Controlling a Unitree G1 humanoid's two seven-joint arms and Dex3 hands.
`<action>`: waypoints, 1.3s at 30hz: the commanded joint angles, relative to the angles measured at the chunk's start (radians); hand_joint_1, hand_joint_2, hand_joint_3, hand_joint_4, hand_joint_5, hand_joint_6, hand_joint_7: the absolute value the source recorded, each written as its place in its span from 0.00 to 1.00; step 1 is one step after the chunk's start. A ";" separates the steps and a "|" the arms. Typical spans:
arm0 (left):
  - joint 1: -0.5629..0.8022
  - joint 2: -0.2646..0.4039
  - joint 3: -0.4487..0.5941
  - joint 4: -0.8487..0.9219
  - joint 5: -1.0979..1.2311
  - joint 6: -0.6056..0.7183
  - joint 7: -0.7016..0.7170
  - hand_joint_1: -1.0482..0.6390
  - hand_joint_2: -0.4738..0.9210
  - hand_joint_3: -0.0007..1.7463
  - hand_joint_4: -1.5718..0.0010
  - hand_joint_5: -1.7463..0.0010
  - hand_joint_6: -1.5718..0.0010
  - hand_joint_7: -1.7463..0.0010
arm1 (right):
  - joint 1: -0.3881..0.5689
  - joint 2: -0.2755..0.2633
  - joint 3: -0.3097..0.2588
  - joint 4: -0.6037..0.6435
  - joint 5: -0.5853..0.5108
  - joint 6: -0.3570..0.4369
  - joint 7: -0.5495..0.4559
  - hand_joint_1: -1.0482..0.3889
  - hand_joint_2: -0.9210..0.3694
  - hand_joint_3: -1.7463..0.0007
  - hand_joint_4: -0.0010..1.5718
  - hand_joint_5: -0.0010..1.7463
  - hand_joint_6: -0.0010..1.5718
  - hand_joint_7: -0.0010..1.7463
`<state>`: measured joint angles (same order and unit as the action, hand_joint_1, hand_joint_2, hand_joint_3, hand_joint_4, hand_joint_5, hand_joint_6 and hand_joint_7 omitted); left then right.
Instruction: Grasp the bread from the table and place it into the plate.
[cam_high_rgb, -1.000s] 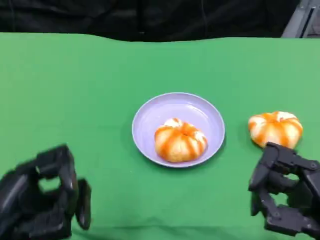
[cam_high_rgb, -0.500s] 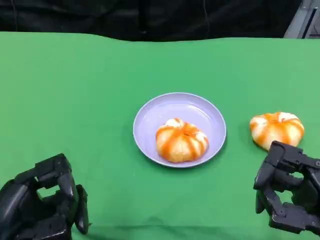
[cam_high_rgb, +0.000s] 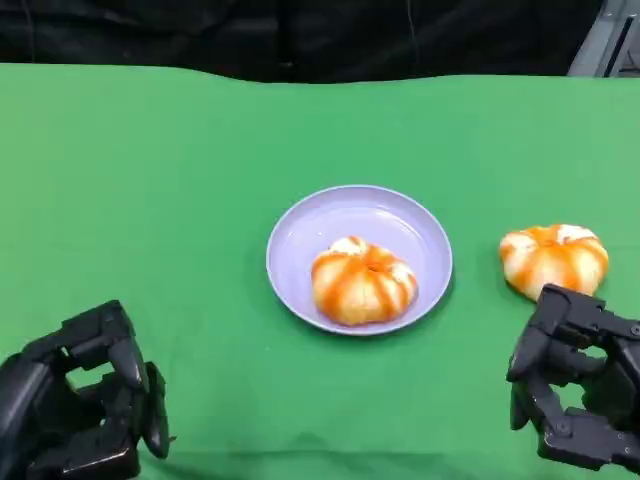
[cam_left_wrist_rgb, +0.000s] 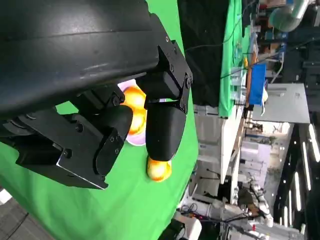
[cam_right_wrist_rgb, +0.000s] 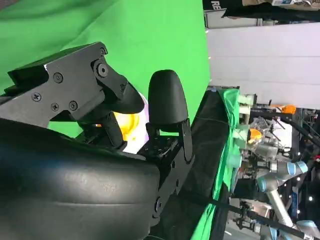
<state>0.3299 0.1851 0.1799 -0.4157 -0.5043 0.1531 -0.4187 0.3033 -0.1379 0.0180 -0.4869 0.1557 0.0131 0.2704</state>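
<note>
- While one bun (cam_high_rgb: 362, 281) is already lying in the plate (cam_high_rgb: 300, 235), the second bread (cam_high_rgb: 553, 257) is sitting on the green table (cam_high_rgb: 180, 180), well to the plate's right.
- The right hand (cam_high_rgb: 575, 385) is hovering just beside that bread on the robot's side, holding nothing, fingers nearly closed.
- The left hand (cam_high_rgb: 85, 405) is hovering empty near the table's front edge, fingers loosely parted.
- Judging the step: the right hand should be reaching over the bread, straddling it, closing gently to avoid squashing.
</note>
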 joint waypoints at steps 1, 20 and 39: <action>-0.015 0.008 0.013 0.012 0.009 -0.002 0.017 0.70 0.77 0.83 0.38 0.00 0.53 0.00 | -0.008 -0.005 -0.005 0.005 0.012 -0.009 0.003 0.73 0.20 0.37 0.51 1.00 0.42 0.89; -0.038 0.004 0.021 0.041 0.038 -0.032 0.015 0.72 0.80 0.78 0.37 0.00 0.53 0.00 | -0.029 0.000 -0.006 0.064 -0.001 -0.065 0.013 0.74 0.20 0.37 0.52 1.00 0.43 0.89; -0.017 0.013 0.012 0.049 0.064 -0.053 0.005 0.73 0.78 0.81 0.38 0.00 0.53 0.00 | -0.001 0.022 0.015 0.061 -0.027 -0.065 -0.021 0.73 0.24 0.36 0.53 1.00 0.45 0.88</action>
<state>0.3047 0.1850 0.1885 -0.3689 -0.4471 0.0999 -0.4140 0.2961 -0.1149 0.0356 -0.4143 0.1452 -0.0533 0.2687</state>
